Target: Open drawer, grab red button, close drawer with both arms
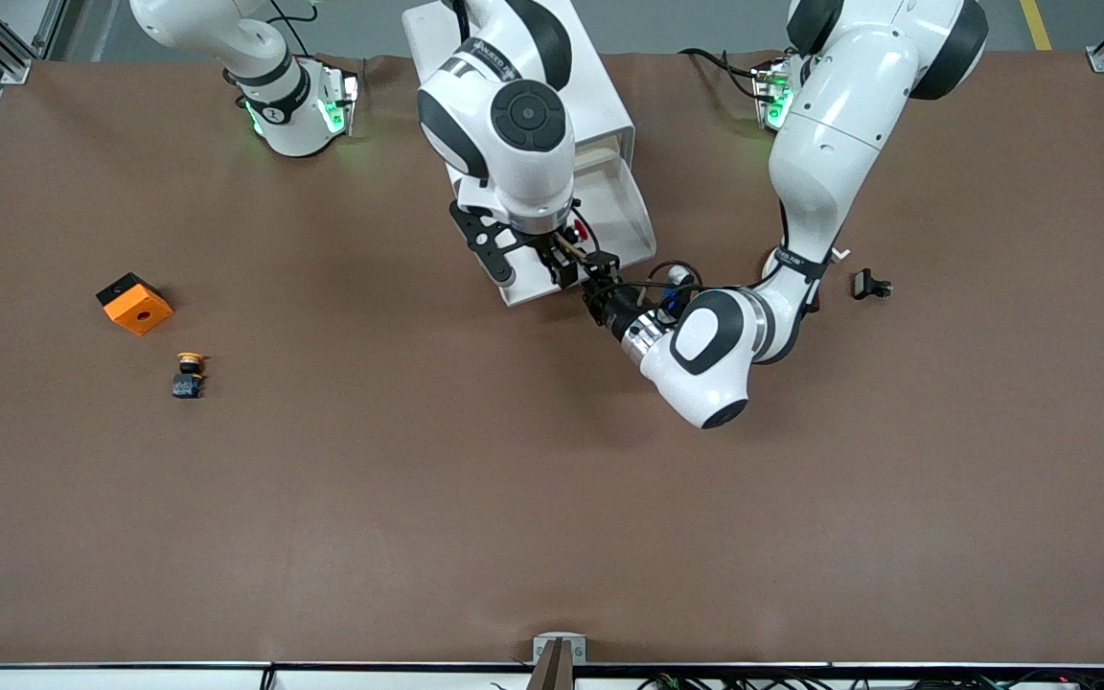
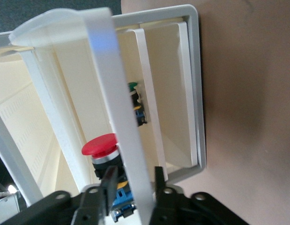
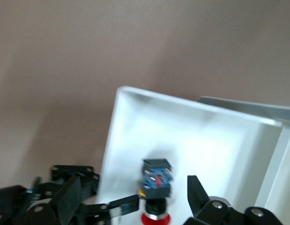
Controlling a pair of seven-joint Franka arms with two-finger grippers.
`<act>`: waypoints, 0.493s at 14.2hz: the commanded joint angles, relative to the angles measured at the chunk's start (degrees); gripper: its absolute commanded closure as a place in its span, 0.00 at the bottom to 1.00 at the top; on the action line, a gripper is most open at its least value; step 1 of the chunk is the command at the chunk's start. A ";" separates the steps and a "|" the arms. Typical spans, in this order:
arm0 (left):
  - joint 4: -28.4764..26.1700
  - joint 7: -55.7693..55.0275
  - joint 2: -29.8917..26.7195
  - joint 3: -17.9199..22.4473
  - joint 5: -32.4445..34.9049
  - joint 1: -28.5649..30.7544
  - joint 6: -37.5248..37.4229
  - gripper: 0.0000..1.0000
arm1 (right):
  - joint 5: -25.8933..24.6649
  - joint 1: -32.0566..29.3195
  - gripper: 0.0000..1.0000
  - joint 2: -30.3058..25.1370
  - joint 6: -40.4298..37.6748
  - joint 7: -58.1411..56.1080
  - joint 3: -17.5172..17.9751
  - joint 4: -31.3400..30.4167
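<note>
Left gripper [image 2: 133, 187] has its fingers slightly apart around the front wall of the pulled-out drawer [image 2: 194, 93], not squeezing. Right gripper [image 3: 135, 197] hangs over the drawer's inside with fingers spread wide, holding nothing. Red-capped button [image 3: 155, 187] sits in the drawer, between the right gripper's fingers.

Left end effector [image 1: 598, 278] and drawer [image 1: 609, 206] front wall crowd button [image 3: 155, 187].
</note>
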 commanded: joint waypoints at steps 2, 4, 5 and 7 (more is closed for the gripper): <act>4.51 0.40 -0.02 0.16 0.71 3.74 -1.64 0.00 | -1.34 1.52 0.00 0.30 0.73 1.64 -0.49 -0.74; 7.32 0.40 -0.11 0.16 2.12 6.03 -2.96 0.00 | -1.52 1.87 0.00 0.30 0.82 1.64 -0.49 -1.36; 7.68 0.49 -0.11 -0.02 2.13 6.82 -3.06 0.00 | -1.52 1.88 0.00 0.38 0.90 1.64 -0.49 -1.36; 7.69 0.49 0.06 -0.11 2.13 6.31 -3.06 0.00 | -1.52 1.61 0.00 0.38 0.90 1.64 -0.49 -1.18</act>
